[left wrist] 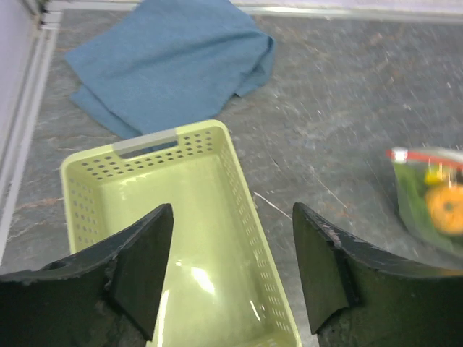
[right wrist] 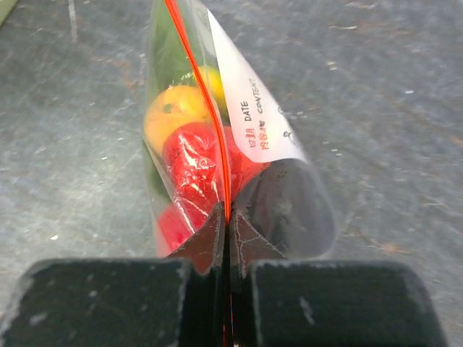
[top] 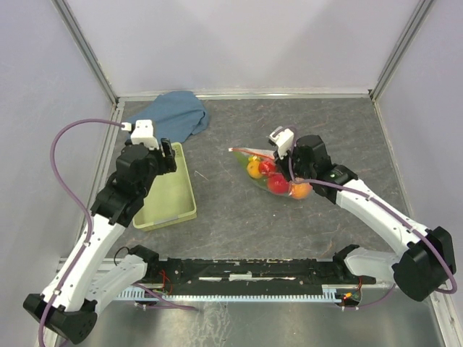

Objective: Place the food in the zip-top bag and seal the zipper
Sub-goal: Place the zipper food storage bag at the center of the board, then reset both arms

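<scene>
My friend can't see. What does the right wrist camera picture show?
The right end effector is shut on the red-orange zipper of the clear zip-top bag. Inside the bag are toy food pieces, red, orange and yellow, and a grey table lies underneath.

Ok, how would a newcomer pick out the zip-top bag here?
On the grey table, look right of centre, away from the basket. The zip-top bag is pinched in the right tool: clear, red-orange zipper, toy food inside, unlike the blue cloth.
</scene>
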### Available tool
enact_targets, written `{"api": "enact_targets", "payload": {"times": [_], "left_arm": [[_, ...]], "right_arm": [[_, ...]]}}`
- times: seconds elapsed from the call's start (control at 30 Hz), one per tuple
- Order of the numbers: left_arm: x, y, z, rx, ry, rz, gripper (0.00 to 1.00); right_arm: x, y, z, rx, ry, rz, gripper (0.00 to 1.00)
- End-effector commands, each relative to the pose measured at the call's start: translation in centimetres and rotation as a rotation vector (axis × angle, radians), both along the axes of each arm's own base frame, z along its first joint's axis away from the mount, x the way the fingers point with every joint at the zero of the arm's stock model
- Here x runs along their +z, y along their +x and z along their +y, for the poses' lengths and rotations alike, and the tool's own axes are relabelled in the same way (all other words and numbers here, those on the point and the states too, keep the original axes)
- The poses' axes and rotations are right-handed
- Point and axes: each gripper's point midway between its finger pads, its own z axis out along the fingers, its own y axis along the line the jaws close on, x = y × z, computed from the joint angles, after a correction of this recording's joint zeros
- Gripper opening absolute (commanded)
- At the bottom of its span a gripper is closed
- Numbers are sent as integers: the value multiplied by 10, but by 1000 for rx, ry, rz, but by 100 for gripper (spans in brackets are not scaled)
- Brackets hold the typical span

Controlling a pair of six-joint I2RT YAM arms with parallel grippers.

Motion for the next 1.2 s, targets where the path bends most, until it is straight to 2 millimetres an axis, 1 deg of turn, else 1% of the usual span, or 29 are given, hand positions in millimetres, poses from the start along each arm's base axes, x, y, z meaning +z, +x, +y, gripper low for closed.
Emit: {"api": "enact_targets", "payload": {"times": [0.0,0.03,0.1,0.17,0.2,0.23,0.3,0.4,0.47,0.5,0.53,0.63,0.73,0.77,0.8,0.83,0.93,1.03,1.1,1.17], "left_arm": [[24,-6,32,176,-80,-121,76],[24,-7,35,188,-84,-128,77],[32,-14,42,212,-110,-166,79],[36,-18,47,222,-125,-194,81],[39,-21,48,220,-130,-208,82],[40,-23,50,222,-130,-218,83],[43,-28,55,236,-125,-238,84],[45,-36,64,272,-126,-266,88],[49,-42,68,281,-136,-291,88],[51,-45,70,283,-142,-306,89],[53,-49,72,286,-149,-321,89],[60,-60,77,289,-171,-372,92],[68,-73,82,291,-197,-424,95],[72,-79,85,293,-209,-448,96],[75,-83,86,292,-217,-463,97],[76,-87,87,289,-224,-477,99],[77,-96,92,295,-244,-512,100],[73,-100,94,300,-260,-543,100],[72,-101,94,300,-269,-555,100],[71,-100,94,300,-269,-560,100]], "right_arm": [[-3,-25,28,63,110,86,8],[-6,-32,33,77,128,115,10],[-9,-51,48,142,172,182,16],[-8,-62,55,170,204,232,22],[-5,-67,57,184,218,250,28],[-1,-71,58,196,225,262,35],[12,-73,58,201,235,259,47],[43,-73,54,193,263,205,65],[65,-70,46,140,283,147,89],[72,-66,39,97,284,117,97],[79,-63,31,58,282,89,100],[92,-56,1,-91,254,6,99],[100,-52,-39,-274,225,-75,99],[104,-50,-59,-367,211,-113,99],[108,-53,-70,-414,221,-132,99],[113,-55,-89,-499,215,-171,99],[121,-66,-132,-664,210,-261,99],[126,-82,-172,-817,203,-340,99],[125,-91,-187,-872,209,-366,99],[123,-95,-191,-884,236,-376,99]]}}
